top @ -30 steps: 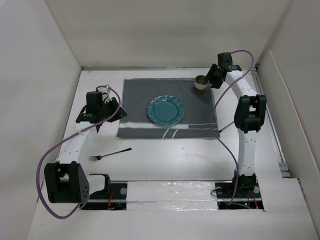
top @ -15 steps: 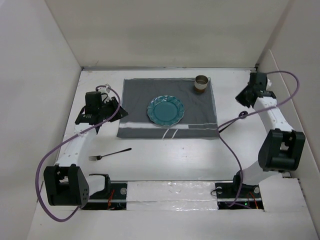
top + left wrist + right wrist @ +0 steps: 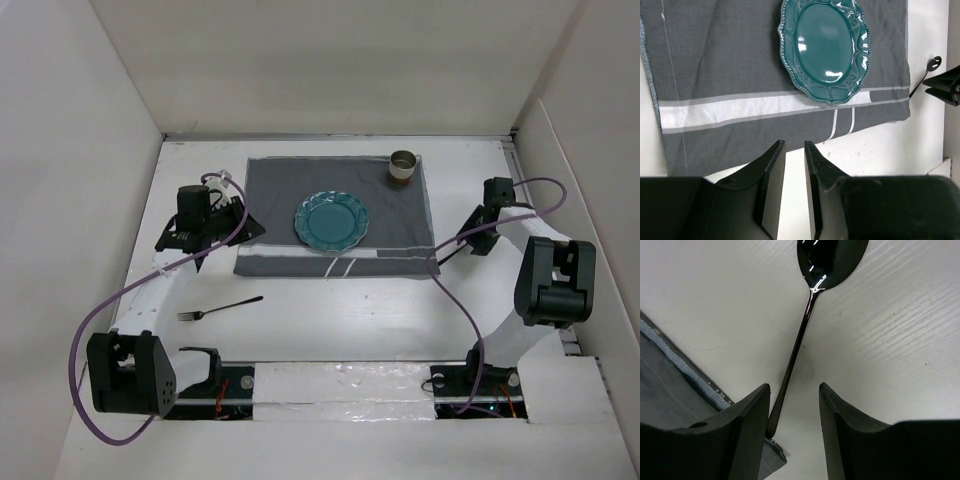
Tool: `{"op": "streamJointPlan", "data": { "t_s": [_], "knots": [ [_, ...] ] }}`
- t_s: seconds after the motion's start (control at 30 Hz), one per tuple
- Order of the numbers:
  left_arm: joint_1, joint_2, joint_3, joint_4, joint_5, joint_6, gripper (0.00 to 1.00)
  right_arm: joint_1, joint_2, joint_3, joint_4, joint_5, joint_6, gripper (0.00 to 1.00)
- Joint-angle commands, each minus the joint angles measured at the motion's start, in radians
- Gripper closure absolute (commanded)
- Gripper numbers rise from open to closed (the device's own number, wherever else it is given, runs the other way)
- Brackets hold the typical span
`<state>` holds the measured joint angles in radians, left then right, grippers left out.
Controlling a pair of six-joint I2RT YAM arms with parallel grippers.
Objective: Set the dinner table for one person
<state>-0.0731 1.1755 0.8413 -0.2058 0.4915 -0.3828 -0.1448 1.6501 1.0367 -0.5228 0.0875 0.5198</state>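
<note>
A teal plate (image 3: 331,221) (image 3: 825,47) sits in the middle of the dark grey striped mat (image 3: 280,190) (image 3: 715,60) on the white dinner table (image 3: 330,325). A brown cup (image 3: 404,166) stands on the mat's far right corner. Off the mat's right edge lies a dark spoon (image 3: 805,325) (image 3: 448,252) (image 3: 927,72). My right gripper (image 3: 794,386) (image 3: 472,238) hangs open low over its handle, which runs close by the left finger. My left gripper (image 3: 793,143) (image 3: 240,228) hovers at the mat's left edge, its jaws a narrow gap apart with nothing between them.
A dark fork (image 3: 220,307) lies on the table near the left arm, short of the mat. White walls close in the table on the left, back and right. Purple cables loop from both arms.
My right arm has swung away from the cup at the mat's far corner, out to the right, then down over the spoon. The cup stays on the mat. The left arm barely shifted.
</note>
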Motion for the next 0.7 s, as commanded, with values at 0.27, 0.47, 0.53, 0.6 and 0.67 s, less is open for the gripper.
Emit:
{"op": "streamJointPlan", "data": {
  "t_s": [0.27,0.47,0.53,0.6,0.67],
  "knots": [
    [-0.002,-0.073,-0.024,0.023,-0.007,0.005,0.81,0.005,0.154,0.126,-0.026,0.047,-0.023,0.75],
    [-0.002,-0.082,-0.030,0.014,-0.024,0.012,0.81,-0.005,0.121,0.155,-0.065,0.147,-0.021,1.00],
    [-0.002,-0.080,-0.027,0.014,-0.022,0.010,0.81,-0.006,0.064,0.157,-0.048,0.182,-0.023,1.00],
    [-0.002,-0.071,-0.024,0.013,-0.021,0.010,0.81,-0.006,-0.037,0.187,-0.037,0.190,-0.029,1.00],
    [-0.002,-0.059,-0.022,0.017,-0.015,0.009,0.81,0.016,-0.108,0.215,-0.020,0.158,-0.061,1.00]
  ]
}}
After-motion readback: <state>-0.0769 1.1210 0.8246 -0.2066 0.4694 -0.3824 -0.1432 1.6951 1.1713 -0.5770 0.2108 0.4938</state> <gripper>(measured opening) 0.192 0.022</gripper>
